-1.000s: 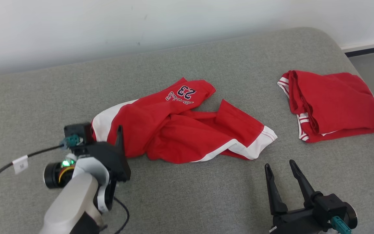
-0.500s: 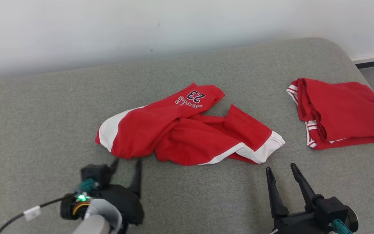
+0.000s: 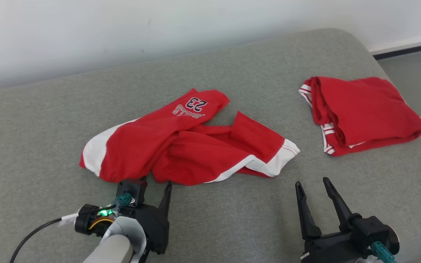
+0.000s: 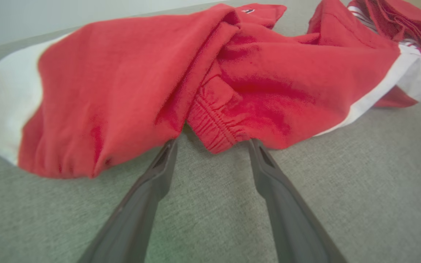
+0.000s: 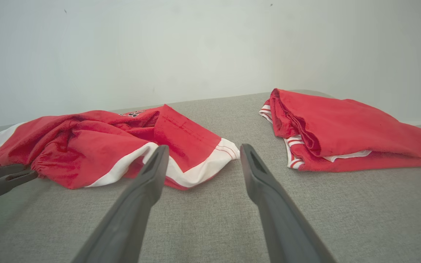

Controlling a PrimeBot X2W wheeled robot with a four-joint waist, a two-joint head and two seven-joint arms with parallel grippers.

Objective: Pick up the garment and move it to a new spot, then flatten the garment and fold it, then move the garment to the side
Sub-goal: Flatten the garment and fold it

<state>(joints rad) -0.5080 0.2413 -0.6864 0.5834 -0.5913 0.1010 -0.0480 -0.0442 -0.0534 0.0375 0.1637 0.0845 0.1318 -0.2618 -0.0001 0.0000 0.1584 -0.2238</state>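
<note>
One grey fabric cushion (image 3: 232, 219) carries two red garments, and two grippers are over it. At the left, the left gripper (image 4: 212, 142) has its fingers spread apart, tips at the near elastic edge of the crumpled red-and-white shorts printed "23" (image 3: 181, 146), which lie mid-cushion. The right gripper (image 3: 311, 181), fingers apart and empty, sits near the shorts' white hem. Far right lies the folded red garment with white-striped trim (image 3: 360, 109).

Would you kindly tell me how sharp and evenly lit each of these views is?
Head view: soft, even light, crumpled garment crisp, no glare. Left wrist view: close cloth looks soft and grainy, faint green tint on the cushion. Right wrist view: folded garment sharp, near fingers stretched by the wide lens.
</note>
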